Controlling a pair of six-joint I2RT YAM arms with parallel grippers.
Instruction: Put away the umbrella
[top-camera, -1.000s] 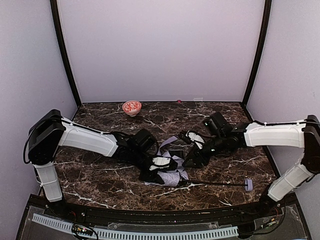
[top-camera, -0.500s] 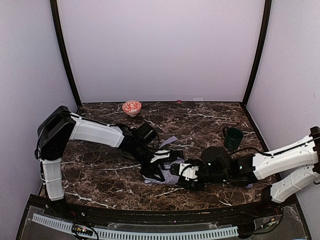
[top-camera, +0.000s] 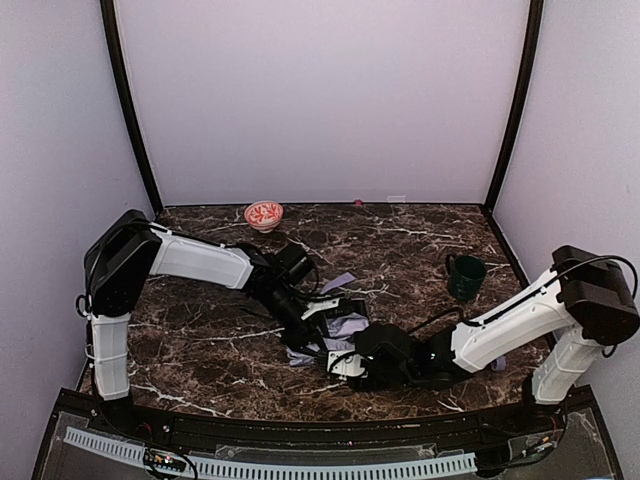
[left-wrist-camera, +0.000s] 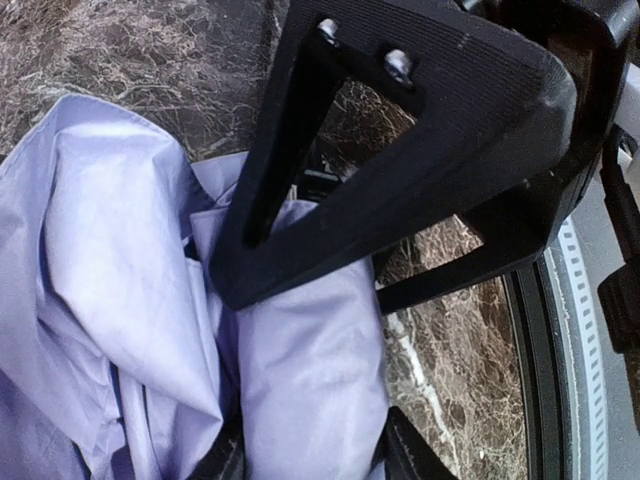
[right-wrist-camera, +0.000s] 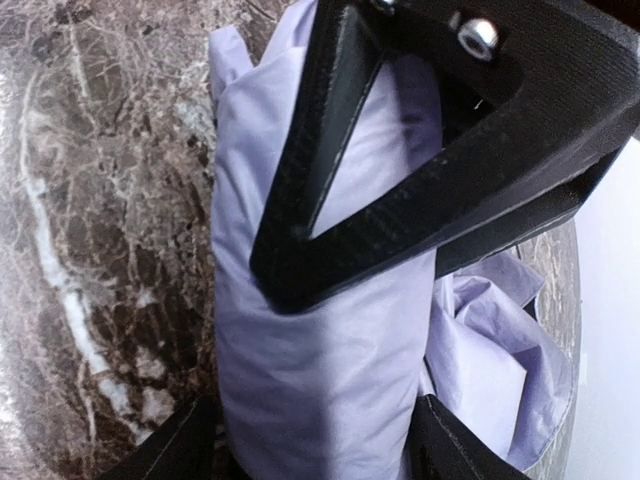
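The umbrella lies crumpled at the table's middle front, its pale lavender fabric bunched up. My left gripper reaches in from the left and is shut on a roll of the fabric, which fills the gap between its jaws. My right gripper reaches in from the right along the front and is shut on the same roll. Each wrist view shows the other gripper's black triangular finger lying across the fabric. The strap and most of the shaft and handle are hidden.
A dark green mug stands at the right. A red patterned bowl sits at the back left near the wall. The dark marble table has walls on three sides. The right arm slopes down from its raised elbow to the front middle.
My right arm swung from the back right to the front middle and closed on the umbrella fabric, uncovering the mug. The left gripper stayed on the fabric, shifting slightly.
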